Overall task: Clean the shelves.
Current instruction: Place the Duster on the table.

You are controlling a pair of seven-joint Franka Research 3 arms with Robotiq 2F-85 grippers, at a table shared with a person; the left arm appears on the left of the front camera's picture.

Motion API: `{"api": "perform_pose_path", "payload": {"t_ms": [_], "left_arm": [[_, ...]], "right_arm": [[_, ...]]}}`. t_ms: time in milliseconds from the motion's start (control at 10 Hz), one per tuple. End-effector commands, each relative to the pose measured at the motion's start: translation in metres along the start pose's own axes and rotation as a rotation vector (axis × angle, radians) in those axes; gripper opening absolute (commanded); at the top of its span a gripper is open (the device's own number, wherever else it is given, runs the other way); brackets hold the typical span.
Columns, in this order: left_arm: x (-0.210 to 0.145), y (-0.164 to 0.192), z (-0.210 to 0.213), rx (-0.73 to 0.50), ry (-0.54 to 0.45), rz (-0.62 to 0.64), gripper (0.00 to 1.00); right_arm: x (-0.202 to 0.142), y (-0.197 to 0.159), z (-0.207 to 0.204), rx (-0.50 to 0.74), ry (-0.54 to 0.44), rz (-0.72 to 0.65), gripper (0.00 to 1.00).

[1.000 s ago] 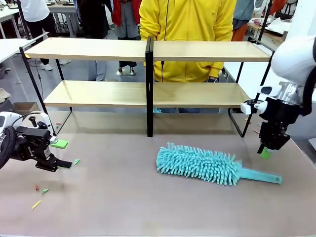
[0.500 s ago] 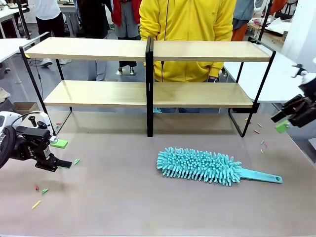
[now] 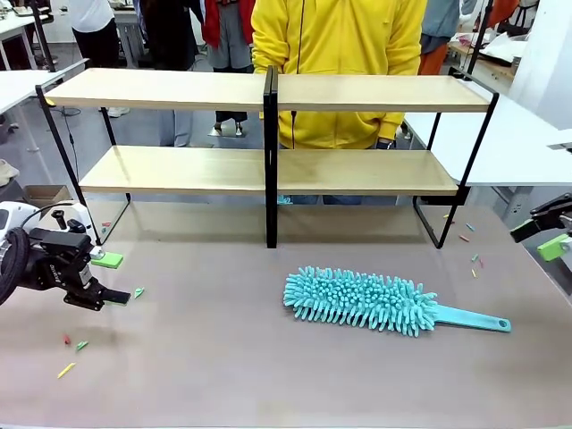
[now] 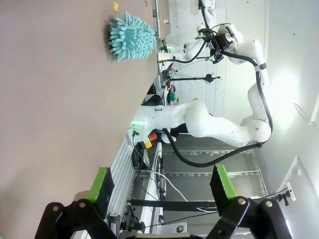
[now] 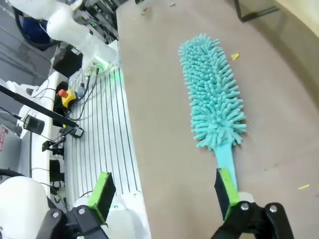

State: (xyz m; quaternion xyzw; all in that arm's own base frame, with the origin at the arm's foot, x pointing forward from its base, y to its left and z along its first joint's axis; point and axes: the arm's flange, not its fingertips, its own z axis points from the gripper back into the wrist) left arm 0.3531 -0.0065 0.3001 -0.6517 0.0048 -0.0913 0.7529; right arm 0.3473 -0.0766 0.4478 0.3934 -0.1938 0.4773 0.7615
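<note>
Light-wood shelves (image 3: 179, 89), fluffy teal duster (image 3: 362, 301)

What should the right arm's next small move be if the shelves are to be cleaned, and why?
Probably bring the open right gripper back down over the teal duster's handle. The duster lies unheld on the tabletop, and the shelves can't be dusted without it.

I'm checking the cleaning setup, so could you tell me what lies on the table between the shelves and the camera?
In the front view, a teal duster lies before the shelves.
</note>
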Motion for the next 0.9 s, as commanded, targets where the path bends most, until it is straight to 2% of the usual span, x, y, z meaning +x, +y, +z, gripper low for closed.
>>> {"api": "perform_pose_path", "payload": {"t_ms": [0,800], "left_arm": [[-0.0014,-0.0057,-0.0012,-0.015,-0.006,0.017,1.0],[-0.0014,-0.0057,-0.0012,-0.015,-0.006,0.017,1.0]], "right_arm": [[0.0077,-0.0062,0.001,-0.032,0.006,0.024,1.0],[0.0077,-0.0062,0.001,-0.032,0.006,0.024,1.0]]}}
